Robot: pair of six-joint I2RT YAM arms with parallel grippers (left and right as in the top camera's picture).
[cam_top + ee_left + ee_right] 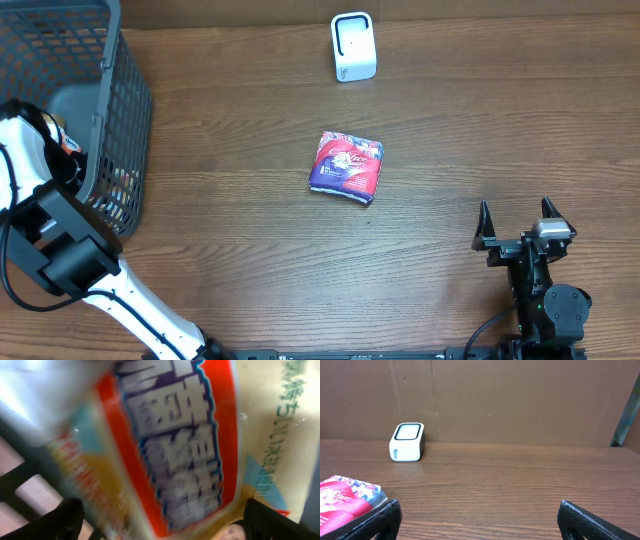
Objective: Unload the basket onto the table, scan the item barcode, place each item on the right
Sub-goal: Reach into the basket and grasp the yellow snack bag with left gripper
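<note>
Left hand [167, 521] spread over packet [170, 435] in basket [120, 130] | right hand [516, 215] spread, empty

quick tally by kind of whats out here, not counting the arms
packets: 2 (red and purple packet on the table; red-labelled packet close up in the left wrist view)
scanner: 1, white
basket: 1, dark mesh
total: 4, though more may lie hidden inside the basket

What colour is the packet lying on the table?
The packet is mostly red and purple, seen best in the overhead view.
</note>
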